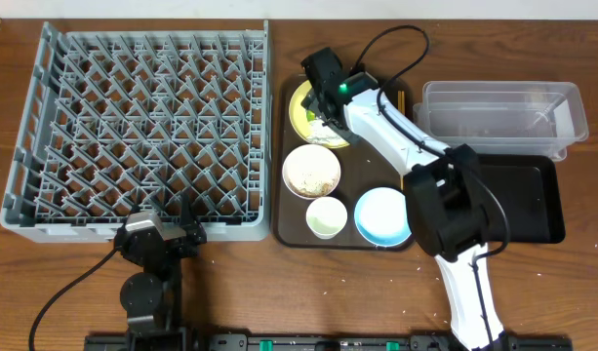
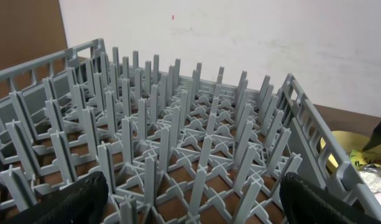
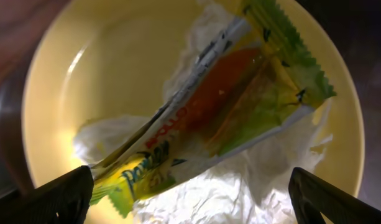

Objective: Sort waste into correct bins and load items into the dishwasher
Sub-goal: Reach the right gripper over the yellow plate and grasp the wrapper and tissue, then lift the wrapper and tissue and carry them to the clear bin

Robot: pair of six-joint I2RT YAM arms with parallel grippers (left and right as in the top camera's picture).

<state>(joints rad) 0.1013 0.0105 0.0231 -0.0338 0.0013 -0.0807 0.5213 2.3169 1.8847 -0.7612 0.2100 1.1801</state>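
Right hand (image 3: 199, 198): the two dark fingers (image 3: 59, 194) stand wide apart with nothing gripped between them. The hand hovers directly above the round yellow plate (image 3: 84, 74). On the plate lies the small green-and-orange snack wrapper (image 3: 240, 106), flat and slanted across the middle, resting on a crumpled white paper tissue (image 3: 240, 186).

In the overhead view the right hand (image 1: 321, 105) covers most of that plate (image 1: 299, 109), which sits at the far end of a dark brown rectangular serving tray (image 1: 289, 234). Three more items share the tray:
- A white bowl (image 1: 311, 171) holding whitish, rice-like crumbs sits just in front of the plate.
- A small pale green cup (image 1: 326, 216) sits at the near edge.
- A light blue bowl (image 1: 381, 214) sits beside the cup and is partly hidden by the arm.

To the right of the brown tray stand a clear rectangular plastic container (image 1: 503, 107) and, nearer the front, a shallow black rectangular tray (image 1: 533, 195). The two touch or overlap at their facing edges.

Left hand (image 1: 162, 219): the fingers are spread wide and hold nothing. It is poised at the near rim of the large square grey plastic dish rack (image 1: 142, 127), pointing across it. Its wrist view shows the left hand (image 2: 199, 202) framing rows of upright pegs in the rack (image 2: 196, 124). The rack sits on the brown wooden worktop (image 1: 572, 292), just left of the serving tray.
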